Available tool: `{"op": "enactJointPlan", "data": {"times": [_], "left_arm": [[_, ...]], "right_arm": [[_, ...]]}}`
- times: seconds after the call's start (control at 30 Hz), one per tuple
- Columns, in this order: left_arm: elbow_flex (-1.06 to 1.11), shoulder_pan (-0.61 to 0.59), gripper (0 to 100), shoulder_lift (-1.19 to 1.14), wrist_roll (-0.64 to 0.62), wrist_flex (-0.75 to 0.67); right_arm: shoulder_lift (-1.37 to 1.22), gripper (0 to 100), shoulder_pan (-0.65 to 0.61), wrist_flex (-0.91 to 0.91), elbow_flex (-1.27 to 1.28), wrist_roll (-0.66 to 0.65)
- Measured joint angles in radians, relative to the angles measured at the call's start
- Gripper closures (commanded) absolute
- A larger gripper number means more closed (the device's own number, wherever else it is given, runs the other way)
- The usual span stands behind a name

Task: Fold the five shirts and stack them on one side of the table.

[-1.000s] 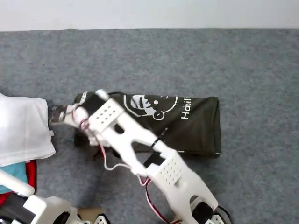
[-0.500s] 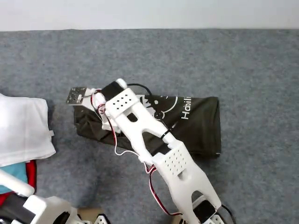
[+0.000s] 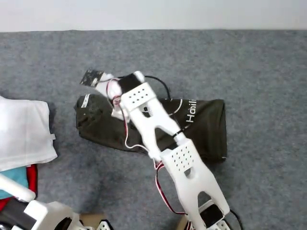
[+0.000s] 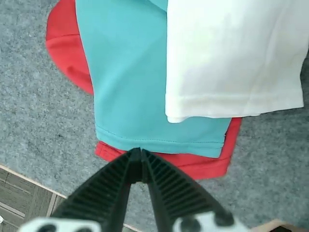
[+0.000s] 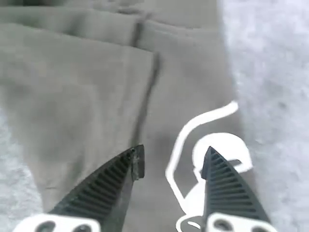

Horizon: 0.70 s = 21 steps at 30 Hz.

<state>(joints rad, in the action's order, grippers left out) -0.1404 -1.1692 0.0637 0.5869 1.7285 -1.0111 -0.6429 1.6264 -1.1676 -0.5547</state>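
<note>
Your right gripper (image 5: 174,157) hangs with jaws spread wide and empty over the dark shirt (image 3: 201,127), which lies folded on the table (image 3: 240,62). Your left gripper (image 4: 141,154) is closed on nothing, above the white shirt (image 4: 231,53), teal shirt (image 4: 125,72) and red shirt (image 4: 67,53) stacked left of the dark shirt.

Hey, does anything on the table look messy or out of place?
The dark shirt is not squared up: its end nearest the stack is bunched and skewed. In the stack, the red shirt and teal shirt poke out unevenly under the white shirt.
</note>
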Motion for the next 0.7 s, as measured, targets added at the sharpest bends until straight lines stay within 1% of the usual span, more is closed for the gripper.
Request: {"op": "enactJointPlan", "data": {"times": [0.17,0.23,0.33,0.37,0.47,0.57,0.7], "left_arm": [[0.0,0.0,99,0.0,0.0,0.0],[0.0,0.0,99,0.0,0.0,0.0],[0.0,0.0,99,0.0,0.0,0.0],[0.0,-0.002,99,0.0,0.0,0.0],[-0.02,-0.002,99,0.0,0.0,0.0],[-0.048,-0.002,99,0.0,0.0,0.0],[-0.071,-0.002,99,0.0,0.0,0.0]], "right_arm": [[0.0,79.9,-0.008,0.091,-0.077,0.003],[0.0,85.6,-0.021,0.123,-0.11,0.003],[0.0,97.5,-0.041,0.127,-0.144,0.003],[0.0,99.5,-0.041,0.127,-0.153,0.003],[0.0,97.8,-0.04,0.127,-0.158,0.015],[0.0,99.0,-0.029,0.127,-0.158,0.091],[0.072,99.0,0.037,0.127,-0.133,0.183]]}}
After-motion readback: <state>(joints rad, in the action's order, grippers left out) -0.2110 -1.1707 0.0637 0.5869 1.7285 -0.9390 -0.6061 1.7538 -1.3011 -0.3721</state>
